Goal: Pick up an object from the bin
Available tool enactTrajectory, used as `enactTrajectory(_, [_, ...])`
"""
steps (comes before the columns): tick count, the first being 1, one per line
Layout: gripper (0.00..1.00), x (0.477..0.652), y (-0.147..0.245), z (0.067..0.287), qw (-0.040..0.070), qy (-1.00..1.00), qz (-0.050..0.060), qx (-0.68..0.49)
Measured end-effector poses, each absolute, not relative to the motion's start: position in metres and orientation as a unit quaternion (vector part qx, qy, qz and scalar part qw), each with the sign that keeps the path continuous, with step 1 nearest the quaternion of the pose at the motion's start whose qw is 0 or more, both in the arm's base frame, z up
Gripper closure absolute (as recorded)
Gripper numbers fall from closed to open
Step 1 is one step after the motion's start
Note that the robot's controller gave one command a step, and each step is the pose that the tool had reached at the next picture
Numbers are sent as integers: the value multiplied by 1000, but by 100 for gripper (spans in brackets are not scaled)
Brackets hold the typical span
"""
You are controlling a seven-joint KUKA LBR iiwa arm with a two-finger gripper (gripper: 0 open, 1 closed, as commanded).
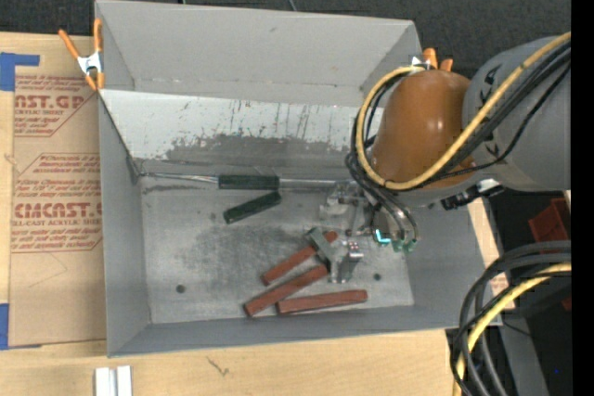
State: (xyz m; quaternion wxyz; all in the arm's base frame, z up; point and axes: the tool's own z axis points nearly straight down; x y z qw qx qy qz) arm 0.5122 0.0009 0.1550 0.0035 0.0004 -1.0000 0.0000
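Note:
My gripper (pixel 342 253) is low in the bin's right half, right over the upper ends of several red-brown handles. One red-brown handle (pixel 289 266) runs down-left from under it. A second handle (pixel 281 292) lies parallel just below. A third red-brown piece (pixel 322 300) lies nearly flat along the front. Whether the handles belong to one tool is hidden by the gripper, and I cannot see whether it grips any of them.
A dark green handle (pixel 251 210) lies tilted near the bin's middle. A second dark green handle (pixel 248 183) with a thin metal shaft pointing left lies along the back wall's foot. The arm with its orange dome and cables hangs over the bin's right side.

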Motion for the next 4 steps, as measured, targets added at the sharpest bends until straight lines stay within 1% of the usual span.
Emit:
enactTrajectory(1, [0,514,1,158,0,-1000,0,0])
enactTrajectory(2, [100,513,17,75,-3,-1000,0,19])
enactTrajectory(3, [100,513,17,75,-3,-1000,0,19])
enactTrajectory(4, [100,513,37,220,-3,-997,0,72])
